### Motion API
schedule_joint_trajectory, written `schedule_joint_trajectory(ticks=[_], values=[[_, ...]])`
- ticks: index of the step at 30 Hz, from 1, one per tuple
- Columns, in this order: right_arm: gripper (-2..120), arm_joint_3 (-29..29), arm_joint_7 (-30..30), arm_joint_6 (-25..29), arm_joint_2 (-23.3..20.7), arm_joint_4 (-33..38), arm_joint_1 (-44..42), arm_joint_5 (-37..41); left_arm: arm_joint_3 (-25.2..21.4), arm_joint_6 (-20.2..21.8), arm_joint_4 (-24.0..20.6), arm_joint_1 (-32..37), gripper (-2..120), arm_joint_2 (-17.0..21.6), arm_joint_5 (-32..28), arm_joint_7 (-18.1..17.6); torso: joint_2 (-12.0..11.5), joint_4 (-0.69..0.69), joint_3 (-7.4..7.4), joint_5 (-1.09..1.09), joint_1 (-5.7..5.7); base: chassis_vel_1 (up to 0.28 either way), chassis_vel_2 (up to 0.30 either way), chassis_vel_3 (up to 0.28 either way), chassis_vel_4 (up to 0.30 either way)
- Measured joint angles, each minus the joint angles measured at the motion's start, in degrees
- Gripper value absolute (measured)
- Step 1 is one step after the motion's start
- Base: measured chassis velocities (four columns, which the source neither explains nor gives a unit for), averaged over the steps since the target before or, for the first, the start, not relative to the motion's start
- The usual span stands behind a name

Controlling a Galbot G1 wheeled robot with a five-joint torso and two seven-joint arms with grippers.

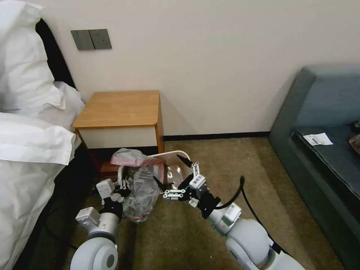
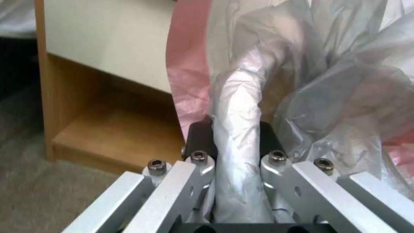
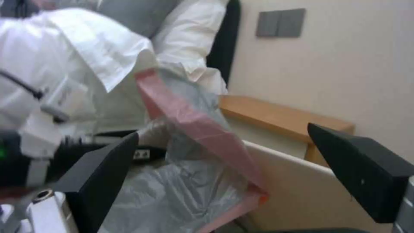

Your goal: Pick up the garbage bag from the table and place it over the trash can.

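Note:
The garbage bag (image 1: pixel 141 189), crinkly grey plastic with a pink band, hangs bunched over the left half of the trash can (image 1: pixel 174 153), which stands on the carpet in front of the table (image 1: pixel 120 108). My left gripper (image 1: pixel 122 186) is at the bag's left side, shut on a twisted strand of the garbage bag (image 2: pixel 239 106); the left gripper (image 2: pixel 235 139) pinches it between its black pads. My right gripper (image 1: pixel 172 173) hovers open over the can's right half, beside the bag. In the right wrist view, the right gripper (image 3: pixel 233 168) straddles the pink rim of the garbage bag (image 3: pixel 181 191), with the trash can wall (image 3: pixel 302 191) behind.
A bed with white linen (image 1: pixel 26 142) lies close on the left. A grey-blue sofa (image 1: pixel 322 150) with a paper slip (image 1: pixel 318 139) fills the right. The wall with switch plates (image 1: pixel 91 39) is behind. Open carpet (image 1: pixel 225 168) lies between can and sofa.

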Motion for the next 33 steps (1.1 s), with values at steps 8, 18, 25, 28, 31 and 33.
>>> schedule_joint_trajectory(ticks=[8,18,25,28,31,33], values=[[100,-5.4,1.2,-1.5,-0.7,-4.7,10.9,-3.4,0.8,-0.9,0.2,0.9,9,-0.3,2.8,0.9,0.0,0.01,0.0,0.0,0.0,0.0,0.0,0.0,0.0],[100,-8.3,1.6,-0.5,-0.2,-8.5,13.9,-10.9,0.7,-1.2,0.6,0.8,9,-0.4,2.9,1.1,0.0,0.0,0.0,-0.01,0.0,0.0,0.0,0.0,0.0],[84,-8.1,2.9,1.4,0.5,-10.7,14.7,-18.9,1.1,-1.2,1.0,0.7,9,-0.8,2.9,1.1,0.0,0.0,0.0,-0.01,0.0,0.0,0.0,0.0,0.0],[69,-8.2,3.9,1.2,0.7,-10.7,14.7,-20.9,1.1,-1.2,1.1,0.6,9,-0.9,2.9,1.1,0.0,0.0,0.0,-0.01,0.0,0.0,0.0,0.0,0.0],[61,-8.3,4.1,1.2,0.8,-10.8,14.7,-22.0,1.1,-1.2,1.1,0.6,9,-1.0,2.9,1.1,0.0,0.0,0.0,-0.01,0.0,0.0,0.0,0.0,0.0],[57,-8.3,4.3,1.2,0.9,-10.8,14.6,-22.7,1.1,-1.2,1.1,0.6,9,-1.0,2.9,1.1,0.0,0.01,0.0,0.0,0.0,0.0,0.0,0.0,0.0]])
